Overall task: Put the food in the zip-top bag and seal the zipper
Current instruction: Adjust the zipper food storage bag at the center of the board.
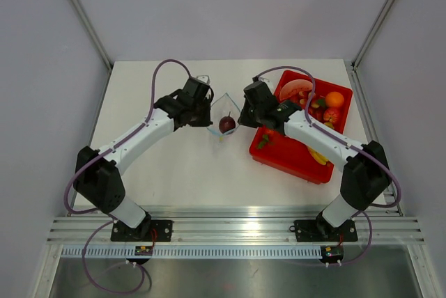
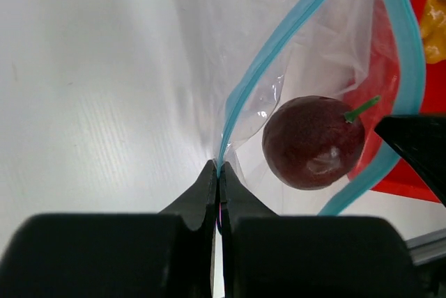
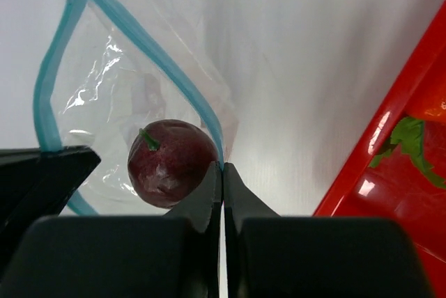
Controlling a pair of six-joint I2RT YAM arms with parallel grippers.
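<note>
Here my left claw [image 2: 218,176] and right claw [image 3: 223,173] each pinch shut on the zipper [image 2: 279,42], holding the bag [image 3: 104,79] open at the table's [image 1: 174,173] middle, purple fruit [image 2: 313,143] inside

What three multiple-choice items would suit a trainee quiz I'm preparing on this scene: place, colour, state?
1. The purple fruit lies: A on a plate; B inside the zip-top bag; C in a cup.
2. The zipper is: A light blue; B yellow; C black.
3. The bag's mouth is: A zipped shut; B open, left tool and right tool each pinching an end; C folded under.
Answers: B, fruit shows through clear plastic; A, blue strip in both wrist views; B, strips bow apart between shut tools.
</note>
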